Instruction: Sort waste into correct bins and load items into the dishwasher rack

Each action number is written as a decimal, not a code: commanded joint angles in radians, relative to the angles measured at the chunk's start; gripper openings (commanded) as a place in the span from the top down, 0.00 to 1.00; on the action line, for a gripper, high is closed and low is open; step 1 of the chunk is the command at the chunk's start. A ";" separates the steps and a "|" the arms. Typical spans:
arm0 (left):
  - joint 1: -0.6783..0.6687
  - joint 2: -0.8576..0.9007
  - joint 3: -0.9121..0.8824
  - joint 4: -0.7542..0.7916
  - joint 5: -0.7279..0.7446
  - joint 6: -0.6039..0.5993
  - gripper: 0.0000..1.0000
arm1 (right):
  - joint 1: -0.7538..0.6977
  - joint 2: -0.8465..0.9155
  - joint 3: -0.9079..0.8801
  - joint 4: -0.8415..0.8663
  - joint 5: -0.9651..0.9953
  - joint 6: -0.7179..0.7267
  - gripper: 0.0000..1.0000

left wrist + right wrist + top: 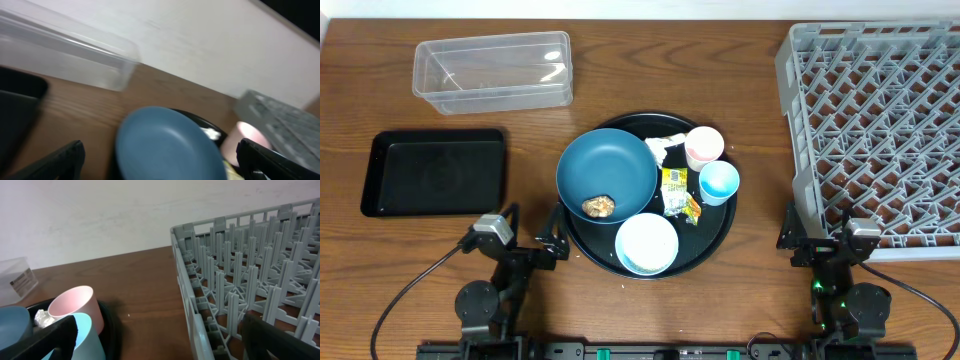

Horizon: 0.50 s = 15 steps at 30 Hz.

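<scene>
Waste shares the round black tray (722,232) at centre with the dishes: a brown food lump (599,206) lies inside the dark-blue bowl (610,165), while a crumpled tissue (663,147) and a yellow-green wrapper (676,190) sit between that bowl and the pink cup (704,147) and light-blue cup (719,182) (pink one farther back). The white bowl (647,243) is nearest. The clear tub (492,70) stands far left, with the black rectangular tray (435,172) nearer. The grey dishwasher rack (880,130) fills the right. The left gripper (535,228) and right gripper (817,228) sit near, jaws spread wide, grasping nothing.
</scene>
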 commanded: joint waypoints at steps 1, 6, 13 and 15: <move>0.003 -0.006 -0.014 0.011 0.131 -0.033 0.02 | 0.012 0.000 -0.002 -0.005 0.010 -0.017 0.01; 0.003 -0.005 0.039 0.008 0.145 -0.033 0.02 | 0.012 0.000 -0.002 -0.005 0.010 -0.017 0.01; 0.003 0.102 0.180 -0.150 0.126 0.039 0.02 | 0.012 0.000 -0.002 -0.005 0.010 -0.017 0.01; 0.003 0.164 0.214 -0.214 0.088 0.046 0.02 | 0.012 0.000 -0.002 -0.005 0.010 -0.017 0.01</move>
